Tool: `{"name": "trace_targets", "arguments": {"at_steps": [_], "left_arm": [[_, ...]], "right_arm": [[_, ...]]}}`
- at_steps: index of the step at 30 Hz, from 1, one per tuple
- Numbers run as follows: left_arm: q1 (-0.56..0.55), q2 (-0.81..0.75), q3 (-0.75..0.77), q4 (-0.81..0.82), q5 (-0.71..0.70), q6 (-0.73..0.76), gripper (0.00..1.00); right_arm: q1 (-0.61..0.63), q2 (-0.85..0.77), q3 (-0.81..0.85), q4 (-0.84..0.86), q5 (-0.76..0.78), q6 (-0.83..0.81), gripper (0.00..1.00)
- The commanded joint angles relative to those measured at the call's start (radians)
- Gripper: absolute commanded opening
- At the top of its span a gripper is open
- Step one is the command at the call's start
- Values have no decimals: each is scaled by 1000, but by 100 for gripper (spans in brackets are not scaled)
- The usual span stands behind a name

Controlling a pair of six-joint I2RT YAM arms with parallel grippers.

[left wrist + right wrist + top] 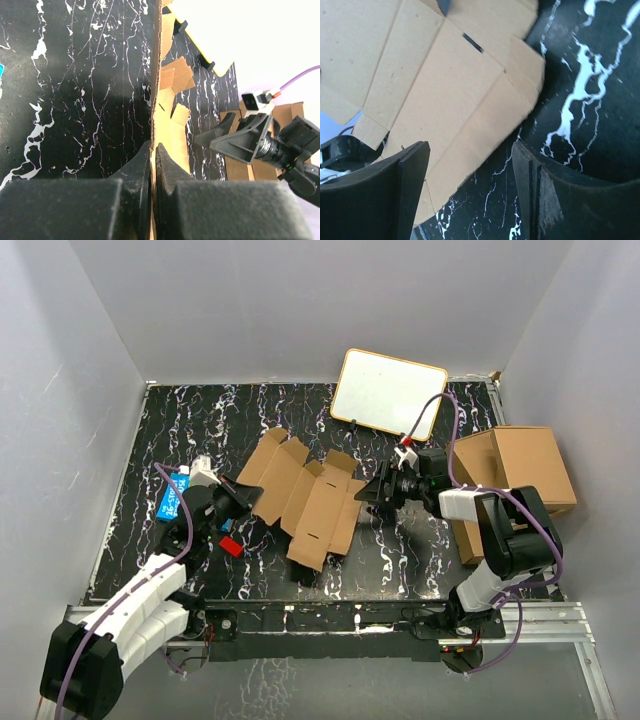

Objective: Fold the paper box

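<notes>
The paper box [305, 502] lies in the middle of the black table [200, 420]. It is opened out almost flat, with its flaps sticking out at the sides. I think the folding has only just begun.

The left jaws are pressed together on the left edge of the cardboard, pinching the thin sheet. The right jaws are spread wide at the right edge of the box and hold nothing.

Next, I think the right jaws must close on that edge, or push a flap up along its crease, while the left side holds the sheet firm.

From the left wrist the sheet shows only edge-on. The right wrist view cuts most of it off. I cannot tell if the right jaws touch the cardboard.
</notes>
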Motion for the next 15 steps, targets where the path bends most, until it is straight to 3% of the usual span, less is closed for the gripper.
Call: {"name": "trace_targets", "arguments": {"at_steps": [1,8,15], "left_arm": [[-29,-20,-3,0,-96,-83,0],[-75,17,-9,46,-120,-97,0],[-113,22,-1,39,-147,-83,0]], "right_arm": [[-6,4,39,-66,24,60,72],[18,59,31,-38,-6,113,70],[38,112,64,-28,7,116,60]]}}
